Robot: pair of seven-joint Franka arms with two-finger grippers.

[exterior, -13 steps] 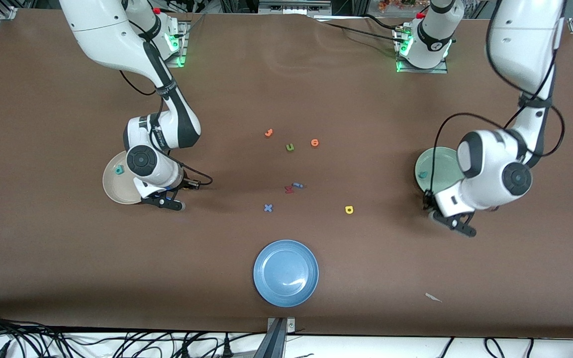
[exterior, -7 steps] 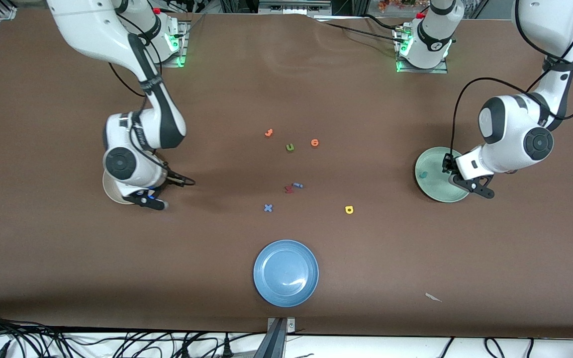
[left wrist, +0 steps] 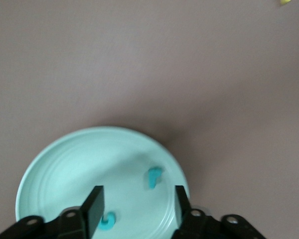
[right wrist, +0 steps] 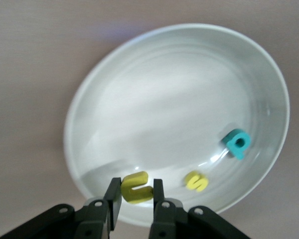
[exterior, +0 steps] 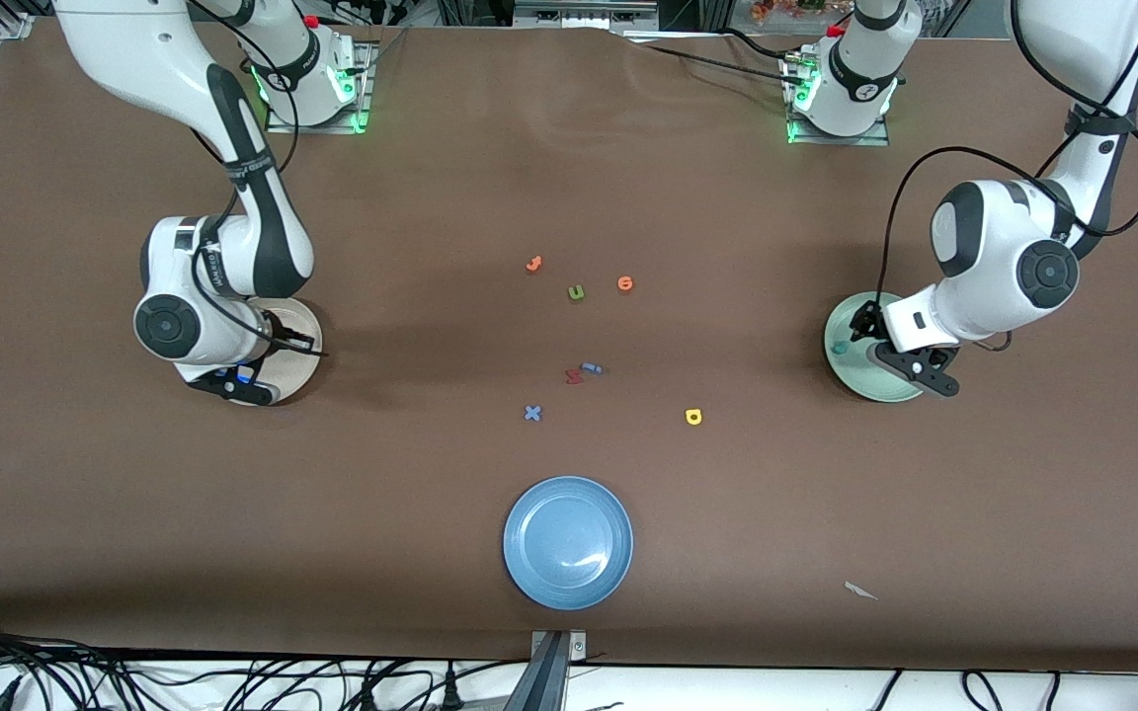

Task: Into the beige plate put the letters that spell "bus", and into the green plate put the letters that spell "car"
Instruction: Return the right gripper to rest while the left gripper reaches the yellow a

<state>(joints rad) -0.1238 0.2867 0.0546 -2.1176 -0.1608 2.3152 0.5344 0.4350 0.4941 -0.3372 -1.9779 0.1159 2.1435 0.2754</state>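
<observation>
My right gripper [exterior: 233, 382] hangs over the beige plate [exterior: 304, 357], shut on the yellow "u" [right wrist: 136, 187]. In that plate [right wrist: 114, 89] lie the teal "b" [right wrist: 236, 143] and the yellow "s" [right wrist: 196, 180]. Over the green plate [exterior: 848, 373] my left gripper [exterior: 910, 360] stands open with nothing between its fingers [left wrist: 93, 205]. On that plate [left wrist: 55, 169] lie the light teal "r" [left wrist: 154, 177] and the teal "c" [left wrist: 107, 221]; the "r" also shows in the front view. The yellow "a" [exterior: 693, 417] lies on the table, toward the middle from the green plate.
Mid-table lie two orange letters [exterior: 533, 264] [exterior: 625, 283], an olive "u" [exterior: 576, 292], a red letter [exterior: 574, 375] touching a blue one [exterior: 591, 368], and a blue "x" [exterior: 531, 413]. A blue plate [exterior: 568, 541] sits near the front edge, a paper scrap [exterior: 860, 591] beside it.
The right arm carried the yellow "u" toward its end of the table, over the beige plate. The left arm swung over the green plate and its gripper opened; the "c" now lies there.
</observation>
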